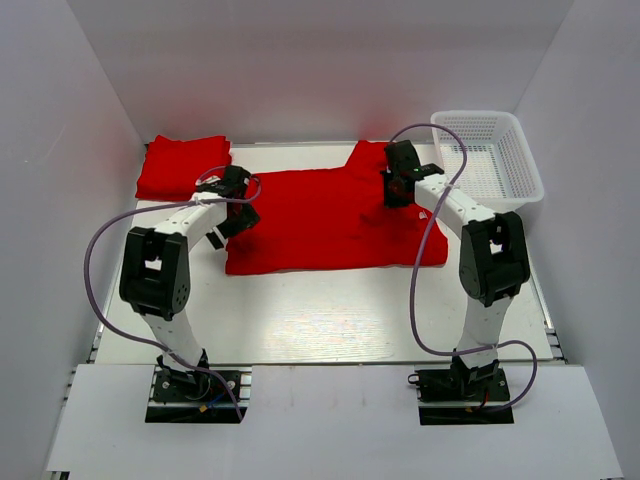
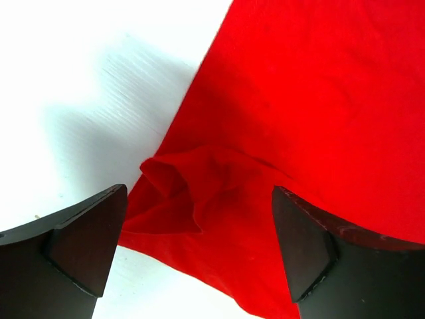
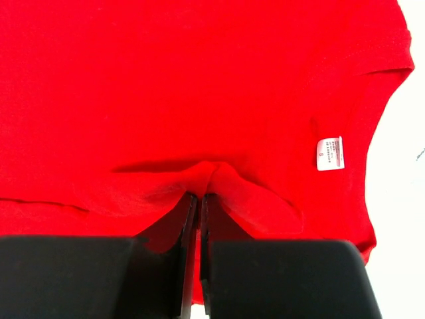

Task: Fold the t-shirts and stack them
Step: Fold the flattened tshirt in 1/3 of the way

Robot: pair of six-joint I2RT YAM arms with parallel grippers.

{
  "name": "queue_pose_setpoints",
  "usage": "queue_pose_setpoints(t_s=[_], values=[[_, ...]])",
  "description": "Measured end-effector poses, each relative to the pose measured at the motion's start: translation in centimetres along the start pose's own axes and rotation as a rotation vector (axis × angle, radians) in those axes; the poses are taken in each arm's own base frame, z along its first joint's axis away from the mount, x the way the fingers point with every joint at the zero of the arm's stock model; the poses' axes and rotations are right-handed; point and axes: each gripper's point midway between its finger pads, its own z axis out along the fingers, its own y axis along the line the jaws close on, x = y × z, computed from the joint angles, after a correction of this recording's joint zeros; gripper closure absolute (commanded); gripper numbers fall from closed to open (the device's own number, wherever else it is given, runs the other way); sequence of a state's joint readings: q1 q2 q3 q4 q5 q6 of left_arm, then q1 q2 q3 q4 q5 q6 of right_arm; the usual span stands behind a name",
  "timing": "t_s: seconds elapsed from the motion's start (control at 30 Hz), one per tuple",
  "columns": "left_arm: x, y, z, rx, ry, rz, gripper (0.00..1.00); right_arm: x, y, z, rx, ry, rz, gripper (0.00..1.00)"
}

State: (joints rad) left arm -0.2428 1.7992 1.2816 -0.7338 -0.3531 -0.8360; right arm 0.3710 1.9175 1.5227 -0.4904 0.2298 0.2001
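Our right gripper (image 3: 199,197) has its jaws clenched on a small pinch of red cloth. The fabric rises into a ridge just ahead of the tips, which tells us the grip is real and not a mere press. The white neck label (image 3: 330,153) lies just to one side of that pinch, so we judge that we hold the collar end of the spread t-shirt (image 1: 320,225), a sensible anchor for a fold.

Our left gripper (image 2: 198,196) is released, its jaws wide apart. Between them sits a puckered corner of cloth at the shirt's edge, with bare table (image 1: 320,320) showing beside it. We read the gap as a straddle: the jaws are placed either side of the pucker so that closing would catch it. From the wrist view we cannot tell whether the fingertips touch the cloth.

From above, the two grippers stand at opposite ends of the garment, left at its left edge and right near its far right corner. That suits lifting one long side together and carrying it over.

The shirt lies flat in the middle of the table. A folded t-shirt (image 1: 183,166) rests at the far left corner, likely the start of the stack. The white mesh basket (image 1: 500,165) stands at the far right, apart from the cloth.
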Motion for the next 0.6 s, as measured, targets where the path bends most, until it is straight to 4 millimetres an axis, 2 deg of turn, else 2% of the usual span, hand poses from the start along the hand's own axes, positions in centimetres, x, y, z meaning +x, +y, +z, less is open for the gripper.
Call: queue_pose_setpoints(t_s=[0.23,0.37,0.5,0.6], values=[[-1.1,0.2,-0.6,0.002,-0.034,0.021,0.01,-0.1,0.0,0.0,-0.001,-0.001,-0.001,1.00],[-1.2,-1.4,-1.3,0.092,-0.033,0.097,0.01,-0.2,0.0,0.0,-0.002,-0.002,-0.001,1.00],[0.5,-4.1,-1.9,0.247,0.008,0.192,0.01,-0.2,0.0,0.0,-0.001,-0.002,0.000,1.00],[2.5,-5.0,-2.2,0.305,0.051,0.255,0.01,-0.2,0.0,0.0,-0.001,-0.002,0.000,1.00]])
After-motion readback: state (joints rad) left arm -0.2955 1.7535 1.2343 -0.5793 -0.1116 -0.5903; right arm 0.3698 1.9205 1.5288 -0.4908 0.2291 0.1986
